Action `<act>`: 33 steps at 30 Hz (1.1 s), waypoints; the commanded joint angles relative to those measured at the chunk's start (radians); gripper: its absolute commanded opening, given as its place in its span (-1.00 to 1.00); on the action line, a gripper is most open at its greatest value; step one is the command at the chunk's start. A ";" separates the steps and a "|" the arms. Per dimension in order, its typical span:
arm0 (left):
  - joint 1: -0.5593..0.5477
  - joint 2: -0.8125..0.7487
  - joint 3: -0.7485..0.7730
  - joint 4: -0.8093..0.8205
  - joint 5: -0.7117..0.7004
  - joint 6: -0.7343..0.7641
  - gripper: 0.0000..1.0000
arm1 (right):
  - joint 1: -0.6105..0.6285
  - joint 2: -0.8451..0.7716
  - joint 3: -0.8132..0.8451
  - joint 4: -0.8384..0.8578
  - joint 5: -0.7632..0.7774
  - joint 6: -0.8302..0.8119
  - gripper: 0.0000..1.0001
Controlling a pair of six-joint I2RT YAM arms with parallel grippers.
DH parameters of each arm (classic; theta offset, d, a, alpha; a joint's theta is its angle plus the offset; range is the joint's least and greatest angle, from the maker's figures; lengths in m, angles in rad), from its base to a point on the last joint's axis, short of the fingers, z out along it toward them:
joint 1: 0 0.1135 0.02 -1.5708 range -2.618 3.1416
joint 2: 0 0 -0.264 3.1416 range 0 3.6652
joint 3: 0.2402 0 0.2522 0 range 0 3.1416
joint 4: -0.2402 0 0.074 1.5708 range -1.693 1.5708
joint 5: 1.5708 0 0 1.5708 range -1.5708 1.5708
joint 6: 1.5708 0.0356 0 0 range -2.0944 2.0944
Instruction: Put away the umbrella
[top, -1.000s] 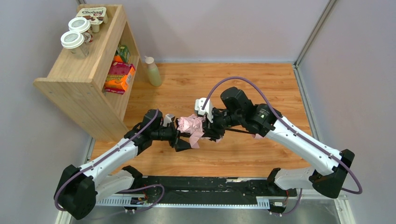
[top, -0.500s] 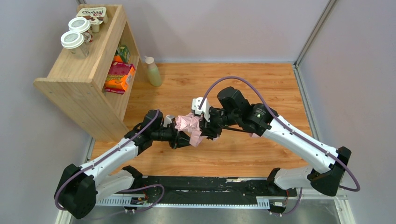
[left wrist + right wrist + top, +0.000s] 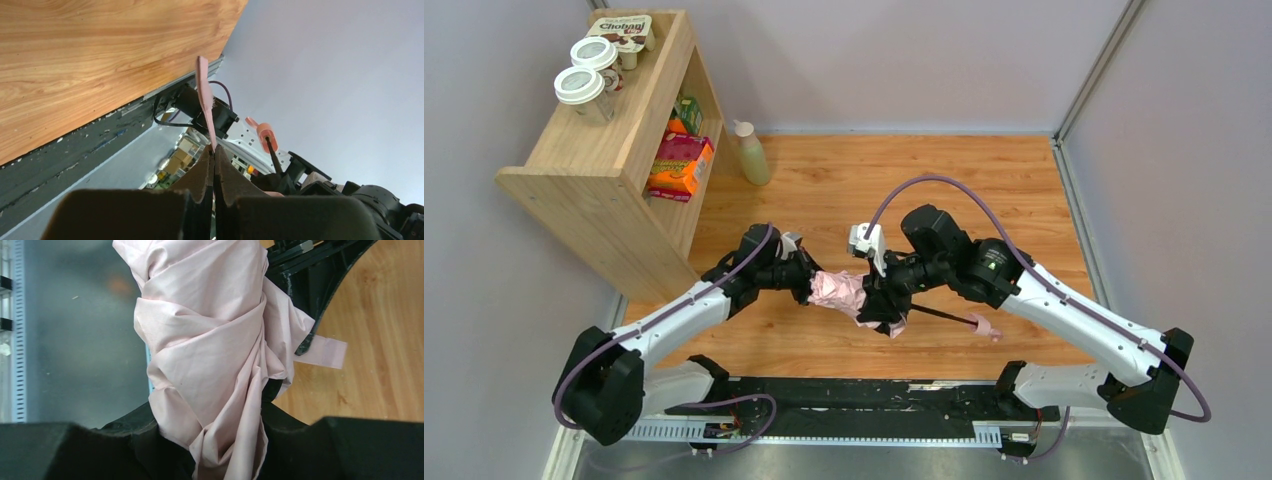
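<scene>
Since a second ago the left gripper (image 3: 810, 288) has snapped closed, and the right arm has drifted toward the near edge of the table (image 3: 984, 190). The left gripper's jaws now pinch the thin pink strap (image 3: 204, 95), probably so it can be wound round the bundle. The right gripper (image 3: 882, 300) clamps the bunched canopy (image 3: 210, 340), steadying the umbrella (image 3: 839, 290) over the table's middle, handle (image 3: 986, 326) pointing right.

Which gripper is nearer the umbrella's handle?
Right. The right gripper grips the umbrella on the side toward its handle; the left gripper pinches its opposite end, farther away.
</scene>
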 commanded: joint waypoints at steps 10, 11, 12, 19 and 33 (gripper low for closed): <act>0.013 -0.218 0.108 0.130 -0.438 0.658 -1.00 | -0.015 -0.100 -0.115 0.071 -0.349 0.384 -1.00; 0.013 -0.237 0.085 0.200 -0.435 0.675 -1.00 | -0.042 -0.097 -0.130 0.102 -0.400 0.436 -1.00; 0.013 -0.263 0.042 0.323 -0.390 0.727 -1.00 | -0.062 -0.094 -0.148 0.145 -0.432 0.487 -1.00; -0.011 -0.354 0.037 0.467 -0.104 1.019 -1.00 | -0.124 -0.032 -0.167 0.362 -0.629 0.741 -1.00; -0.062 -0.436 0.066 0.484 0.249 1.161 -1.00 | -0.200 0.117 -0.207 0.559 -0.749 0.834 -1.00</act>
